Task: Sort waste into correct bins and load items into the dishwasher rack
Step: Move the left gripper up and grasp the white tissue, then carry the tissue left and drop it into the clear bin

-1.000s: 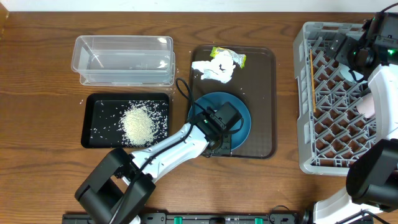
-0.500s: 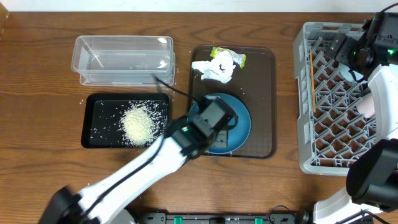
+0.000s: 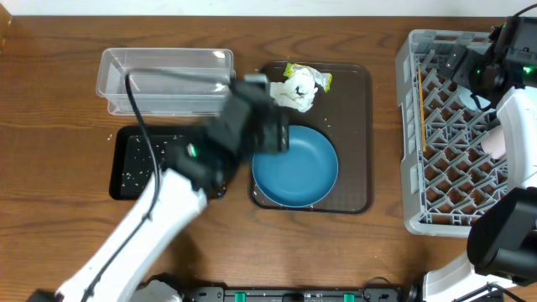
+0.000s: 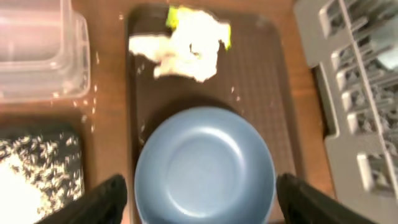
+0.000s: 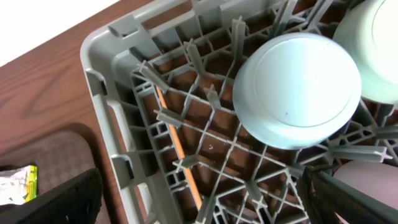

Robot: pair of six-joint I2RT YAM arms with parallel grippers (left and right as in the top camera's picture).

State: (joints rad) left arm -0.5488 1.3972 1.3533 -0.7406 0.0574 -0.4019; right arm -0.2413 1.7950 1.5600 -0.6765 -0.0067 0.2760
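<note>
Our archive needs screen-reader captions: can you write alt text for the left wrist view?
A deep-blue dish lies on a brown tray, framed by the open left claw. Beyond it lie crumpled tissue and a yellow-green wrapper; clear tub and rice-strewn black tray left, grey rack right.

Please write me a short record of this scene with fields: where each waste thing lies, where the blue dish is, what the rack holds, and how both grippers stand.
tissue: on the brown serving tray, touching the yellow-green wrapper
rice: in the black tray
clear tub: no tissue or wrapper inside
blue dish: on the brown serving tray, open side up
rack: holds the chopstick and an upside-down light-blue bowl
left gripper: open, above the blue dish
right gripper: open, over the rack
</note>
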